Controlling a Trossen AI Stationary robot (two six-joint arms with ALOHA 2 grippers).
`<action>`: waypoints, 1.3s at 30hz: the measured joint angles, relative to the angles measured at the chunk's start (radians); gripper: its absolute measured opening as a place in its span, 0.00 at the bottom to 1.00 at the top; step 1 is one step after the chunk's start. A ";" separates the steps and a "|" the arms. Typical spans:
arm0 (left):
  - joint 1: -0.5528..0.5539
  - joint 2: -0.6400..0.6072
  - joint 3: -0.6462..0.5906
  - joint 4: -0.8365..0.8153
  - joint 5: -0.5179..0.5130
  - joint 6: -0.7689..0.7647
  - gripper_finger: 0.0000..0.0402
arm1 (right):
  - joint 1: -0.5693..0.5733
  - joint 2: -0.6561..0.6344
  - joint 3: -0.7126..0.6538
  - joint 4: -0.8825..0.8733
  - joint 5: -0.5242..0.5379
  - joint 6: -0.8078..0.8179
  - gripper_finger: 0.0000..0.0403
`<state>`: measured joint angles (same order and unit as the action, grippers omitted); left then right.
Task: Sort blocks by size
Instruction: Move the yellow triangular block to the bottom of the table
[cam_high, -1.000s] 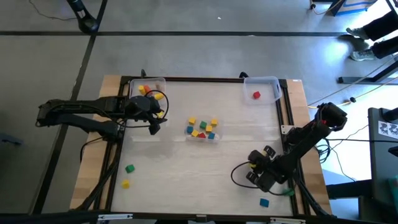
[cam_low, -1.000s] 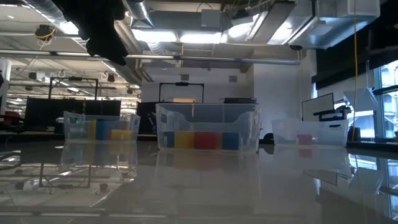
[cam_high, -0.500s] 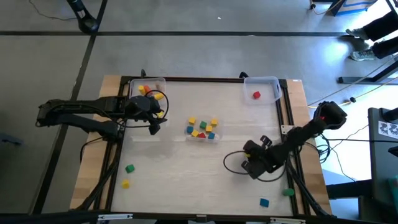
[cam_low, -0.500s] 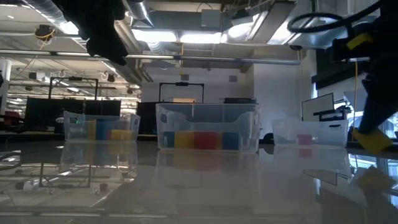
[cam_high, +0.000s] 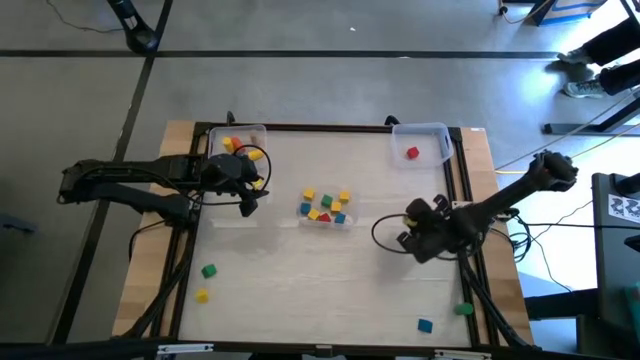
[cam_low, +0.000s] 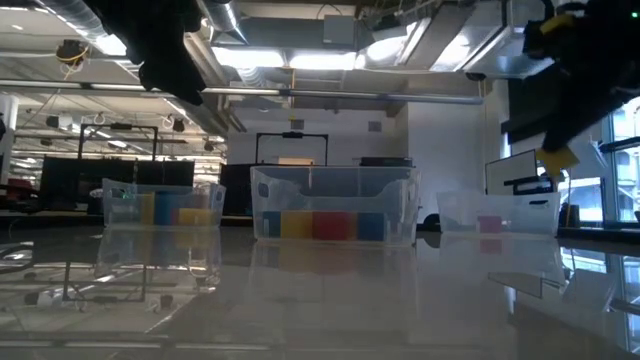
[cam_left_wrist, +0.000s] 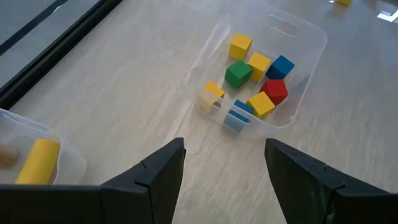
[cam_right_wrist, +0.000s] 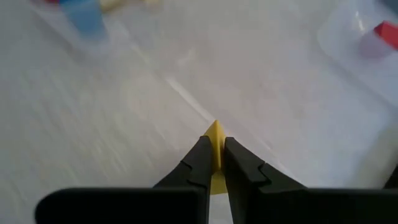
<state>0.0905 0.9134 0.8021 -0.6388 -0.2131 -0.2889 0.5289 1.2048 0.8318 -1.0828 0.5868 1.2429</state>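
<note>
I am carrying 1 yellow block clamped in the right gripper, lifted right of centre for binning. Left gripper is waiting, jaws apart, facing the centre bin.

The right gripper pinches a small yellow block above the pale table.

Blocks in middle bin; bins at rear corners.

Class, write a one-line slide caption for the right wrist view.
Right gripper shut on a yellow block, carried above the table.
</note>
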 joint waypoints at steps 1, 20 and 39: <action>0.000 0.000 0.000 0.000 0.000 0.000 0.52 | 0.000 -0.019 0.000 0.000 0.015 0.000 0.08; -0.082 0.000 -0.237 0.161 0.000 -0.089 0.52 | 0.000 -0.002 0.000 0.088 0.128 -0.048 0.08; -0.290 0.013 -0.349 0.375 -0.042 -0.203 0.52 | -0.015 0.185 -0.144 0.548 0.085 -0.170 0.08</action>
<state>-0.1993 0.9267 0.4526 -0.2641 -0.2555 -0.4921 0.5141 1.3895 0.6874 -0.5349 0.6715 1.0727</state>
